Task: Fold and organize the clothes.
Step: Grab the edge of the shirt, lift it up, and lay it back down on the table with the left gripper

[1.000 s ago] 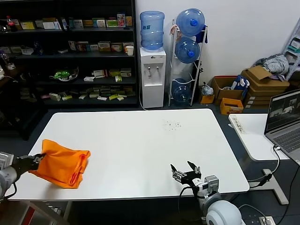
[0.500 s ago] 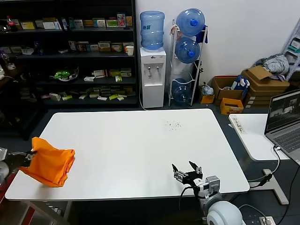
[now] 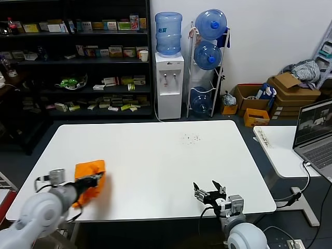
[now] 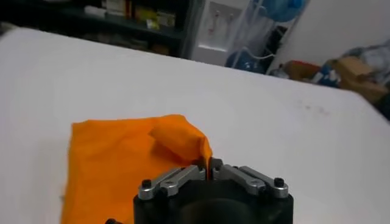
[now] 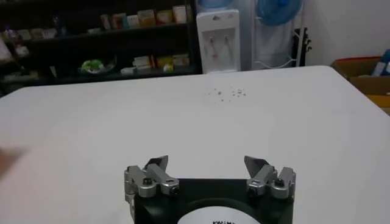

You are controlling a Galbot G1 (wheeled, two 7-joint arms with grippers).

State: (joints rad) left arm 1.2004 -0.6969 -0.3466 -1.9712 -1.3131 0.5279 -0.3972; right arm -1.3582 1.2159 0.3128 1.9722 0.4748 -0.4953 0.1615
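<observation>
T-shirt [image 3: 89, 177], folded into a square on the table's [image 3: 155, 155] left part, sits pinched in your left gripper [image 4: 209, 173], far from your idle, spread right gripper [image 3: 209, 193].

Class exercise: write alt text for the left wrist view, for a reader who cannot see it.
The left gripper is shut on a raised fold of the orange T-shirt, which lies folded into a square on the white table. Behind the table stand dark shelves, a water dispenser and cardboard boxes.
</observation>
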